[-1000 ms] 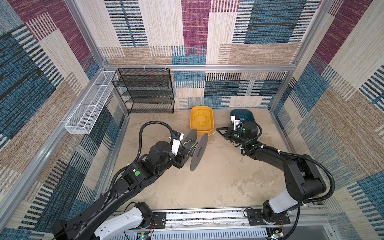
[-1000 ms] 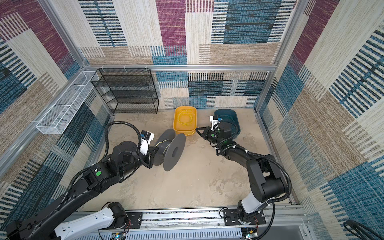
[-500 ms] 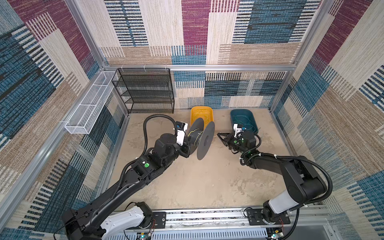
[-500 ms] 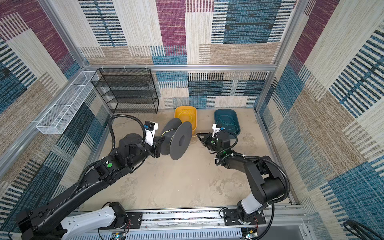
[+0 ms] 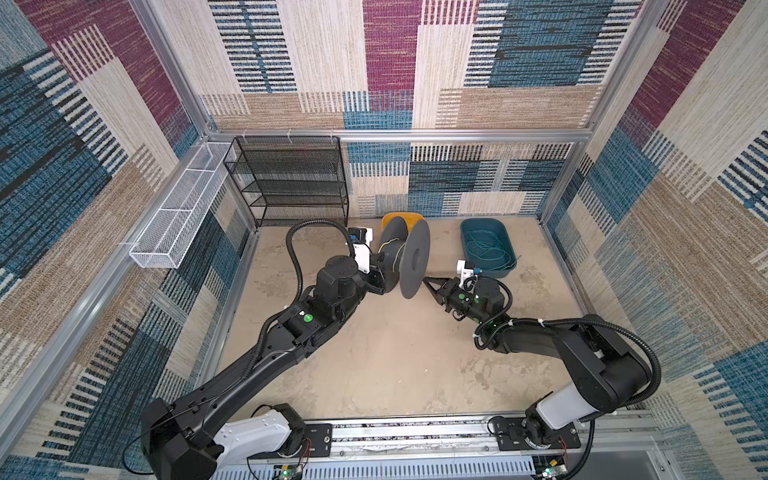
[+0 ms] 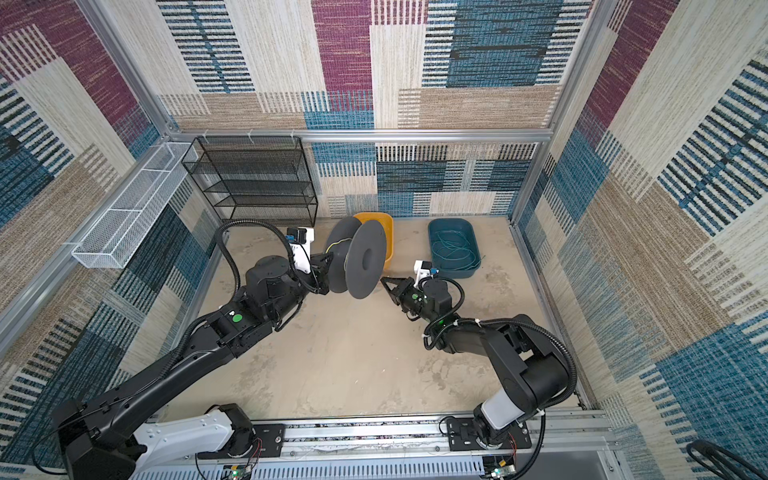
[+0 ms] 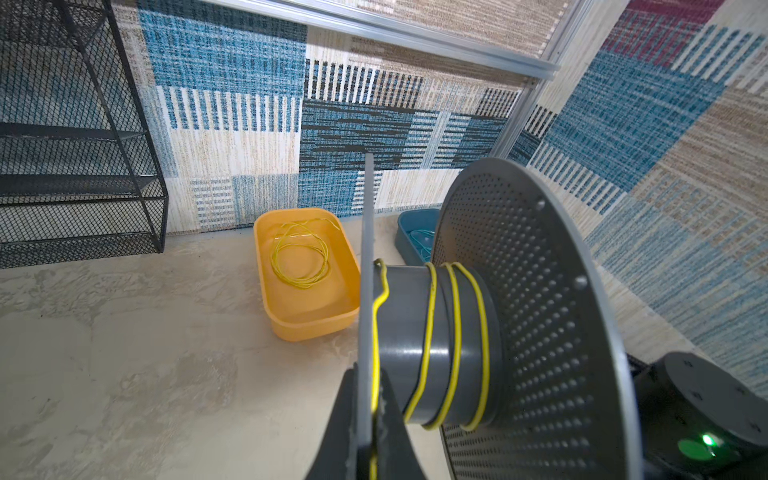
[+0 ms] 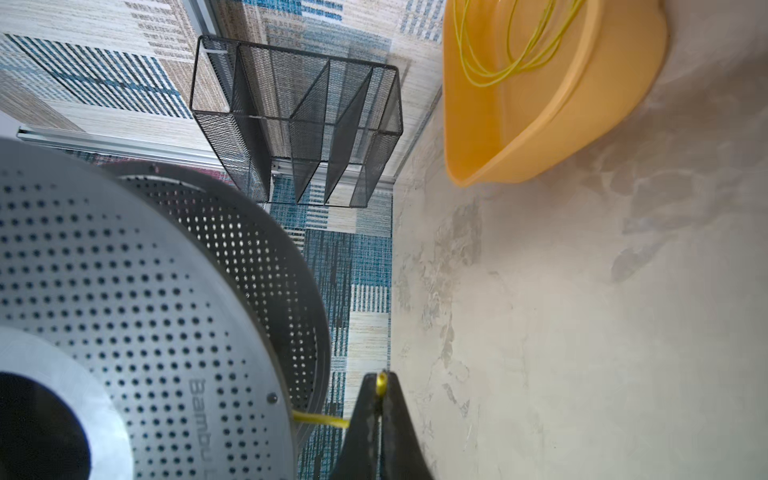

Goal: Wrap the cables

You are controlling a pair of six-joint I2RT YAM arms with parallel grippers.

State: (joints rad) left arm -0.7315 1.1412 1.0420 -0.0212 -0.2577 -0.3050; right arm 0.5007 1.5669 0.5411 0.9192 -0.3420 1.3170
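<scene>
With the left fingers [image 7: 386, 436] squeezing the rim of the gray spool [image 7: 519, 299] and the right fingers [image 8: 370, 419] pinching the yellow cable [image 8: 322, 419] just right of it, pull it tight and lay each loop beside the last.

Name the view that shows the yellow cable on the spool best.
Left wrist: several turns of cable lie clear around the spool. Both top views show a faint line; the right wrist, a short piece in the right pincer.
</scene>
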